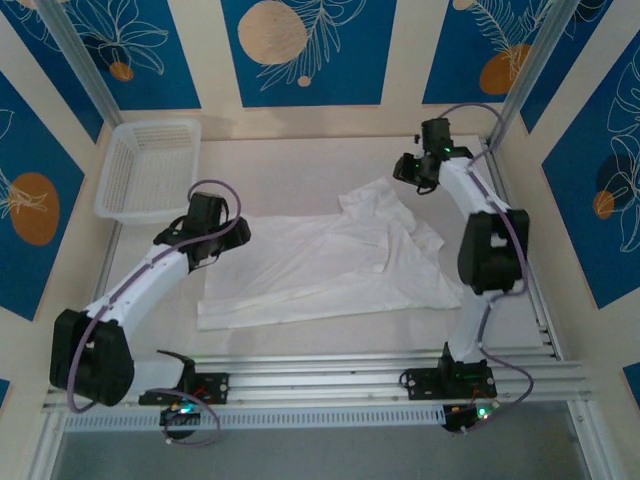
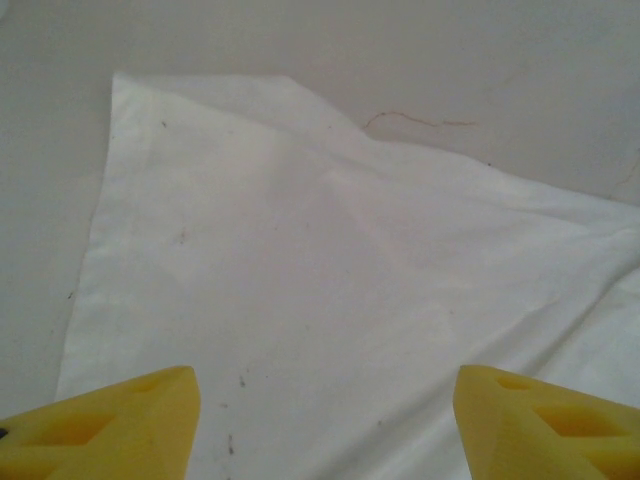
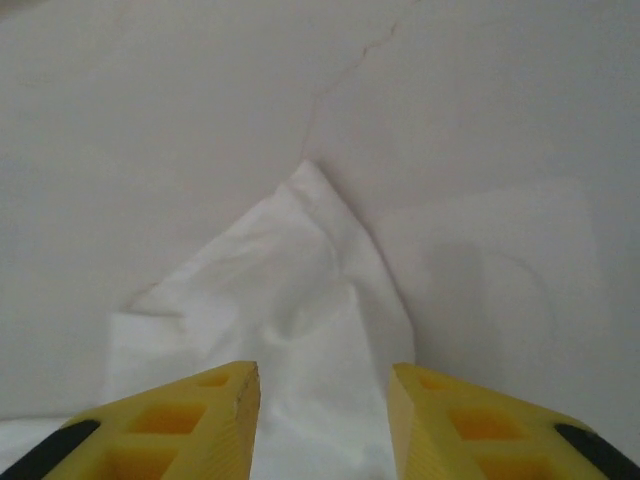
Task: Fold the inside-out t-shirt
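Evidently light, limp and thin, quick to wrinkle and slide: inside-out t-shirt (image 1: 330, 265), spread flat under and ahead of the left end effector (image 2: 325, 385), parted and empty. Best pinched at a hem or corner, like the peak just ahead of the right end effector (image 3: 322, 375), likewise parted, gripping nothing. Smooth pale tabletop (image 1: 290, 170) around; mesh basket (image 1: 150, 165) beyond the left one; blue patterned walls close by

The white t-shirt (image 1: 330, 265) lies spread and wrinkled across the middle of the pale counter (image 1: 290, 160), with one sleeve reaching toward the far right. The left gripper (image 1: 212, 238) hangs over the shirt's left edge. The right gripper (image 1: 418, 172) hangs just beyond the tip of that sleeve. A white mesh basket (image 1: 112, 170) stands at the far left corner, apart from the cloth.
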You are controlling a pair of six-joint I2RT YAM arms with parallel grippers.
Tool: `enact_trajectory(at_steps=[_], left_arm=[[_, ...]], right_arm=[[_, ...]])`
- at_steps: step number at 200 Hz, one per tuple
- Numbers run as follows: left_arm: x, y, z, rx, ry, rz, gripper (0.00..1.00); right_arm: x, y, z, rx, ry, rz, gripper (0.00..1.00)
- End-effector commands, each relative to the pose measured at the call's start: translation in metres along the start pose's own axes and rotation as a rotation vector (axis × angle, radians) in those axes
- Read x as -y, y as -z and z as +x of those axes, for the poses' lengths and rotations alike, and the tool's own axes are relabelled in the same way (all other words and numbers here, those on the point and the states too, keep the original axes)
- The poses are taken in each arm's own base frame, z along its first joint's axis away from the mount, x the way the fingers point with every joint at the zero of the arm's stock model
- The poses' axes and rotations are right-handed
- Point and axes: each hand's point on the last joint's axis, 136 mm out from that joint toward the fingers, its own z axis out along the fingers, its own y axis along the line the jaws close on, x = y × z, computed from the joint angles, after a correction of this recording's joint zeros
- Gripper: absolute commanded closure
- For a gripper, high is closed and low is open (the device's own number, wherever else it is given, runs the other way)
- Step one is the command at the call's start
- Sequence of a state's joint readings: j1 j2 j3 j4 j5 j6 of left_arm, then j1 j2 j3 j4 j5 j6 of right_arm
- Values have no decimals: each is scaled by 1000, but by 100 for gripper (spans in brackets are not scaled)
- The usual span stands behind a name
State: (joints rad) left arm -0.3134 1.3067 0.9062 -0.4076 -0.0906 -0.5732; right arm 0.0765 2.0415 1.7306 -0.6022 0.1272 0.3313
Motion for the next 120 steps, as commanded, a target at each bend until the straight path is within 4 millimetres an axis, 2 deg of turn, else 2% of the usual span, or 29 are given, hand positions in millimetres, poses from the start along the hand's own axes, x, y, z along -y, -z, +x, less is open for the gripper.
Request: enact_trajectory(at_steps=[1, 25, 60, 99, 120], left_arm=[[1, -5, -10, 8, -43, -4, 32], [-9, -14, -7, -22, -8, -41, 33], [-30, -26, -13, -63, 94, -137, 36], [-22, -34, -29, -59, 98, -123, 37], [-20, -37, -29, -70, 97, -117, 37]], right_arm=[[18, -27, 24, -165, 89, 100, 60], [23, -47, 33, -227, 68, 117, 59], [21, -51, 53, -297, 30, 109, 59], [12, -45, 68, -330, 6, 46, 52], [2, -38, 71, -326, -2, -16, 51]])
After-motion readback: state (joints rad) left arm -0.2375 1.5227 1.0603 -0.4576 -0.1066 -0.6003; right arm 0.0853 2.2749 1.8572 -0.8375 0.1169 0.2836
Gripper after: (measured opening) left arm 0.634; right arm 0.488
